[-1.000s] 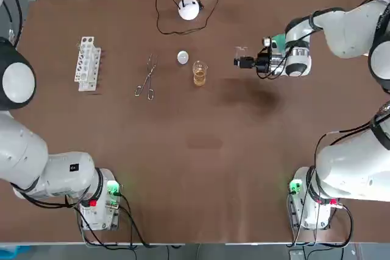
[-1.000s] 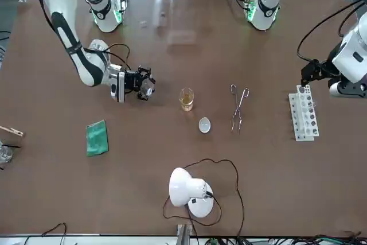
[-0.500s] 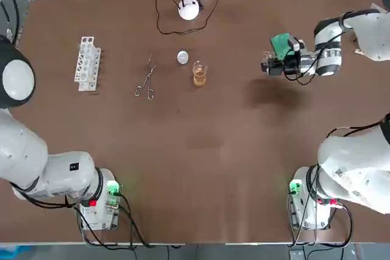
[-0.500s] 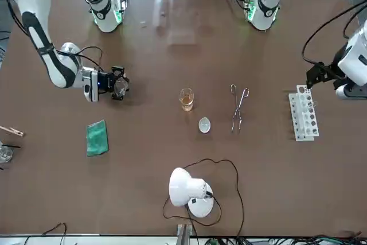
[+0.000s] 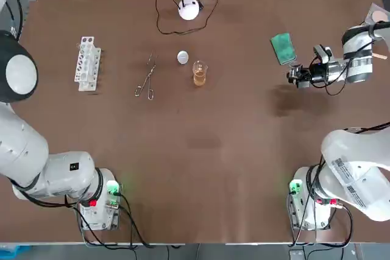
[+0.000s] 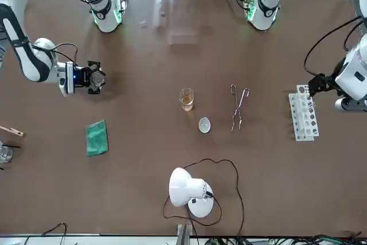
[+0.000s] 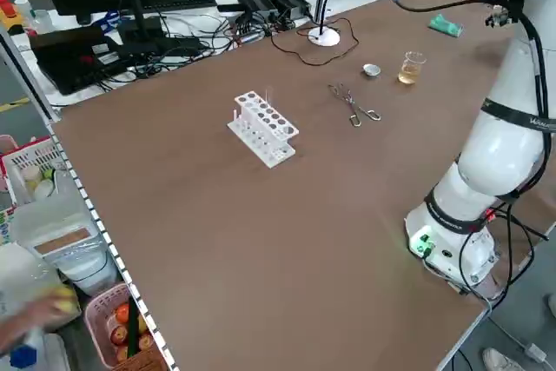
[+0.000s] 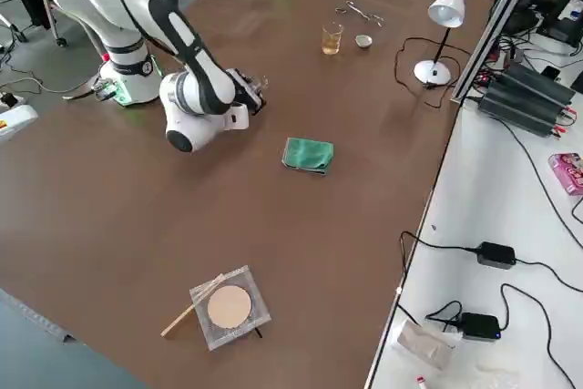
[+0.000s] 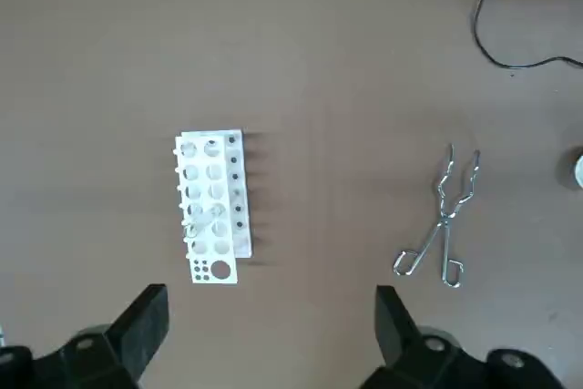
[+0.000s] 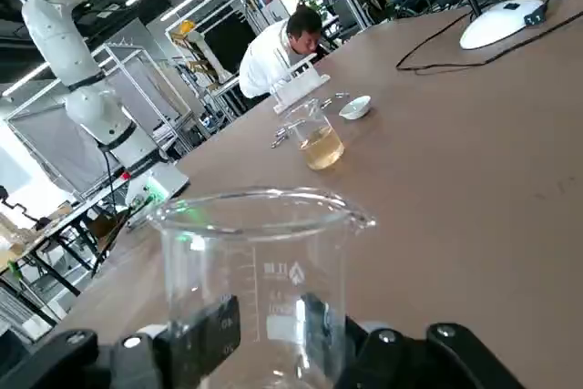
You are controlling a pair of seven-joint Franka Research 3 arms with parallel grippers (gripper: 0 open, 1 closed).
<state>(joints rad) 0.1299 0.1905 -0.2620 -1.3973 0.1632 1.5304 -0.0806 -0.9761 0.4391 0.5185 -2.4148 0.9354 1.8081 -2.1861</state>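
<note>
My right gripper (image 5: 297, 78) is shut on an empty glass beaker (image 10: 260, 257), held sideways low over the table's right part, just on the near side of a green cloth (image 5: 282, 48). From the front, that beaker (image 6: 98, 78) shows at the fingers' tip. A second beaker with amber liquid (image 5: 199, 73) stands mid-table, beside a small white dish (image 5: 183, 58) and metal tongs (image 5: 146, 77). My left gripper (image 9: 269, 321) hangs open high above the white test tube rack (image 9: 211, 205); the tongs (image 9: 444, 225) lie off to one side of it.
A white desk lamp (image 5: 189, 9) with its cable sits at the far edge. A wire gauze pad (image 8: 228, 307) with a wooden stick lies at the far right. A person (image 10: 282, 43) leans over beyond the table in the right wrist view.
My right gripper has carried the empty beaker to the robot's right, away from the amber beaker and past the green cloth. The left arm has drifted slightly outward by the rack.
</note>
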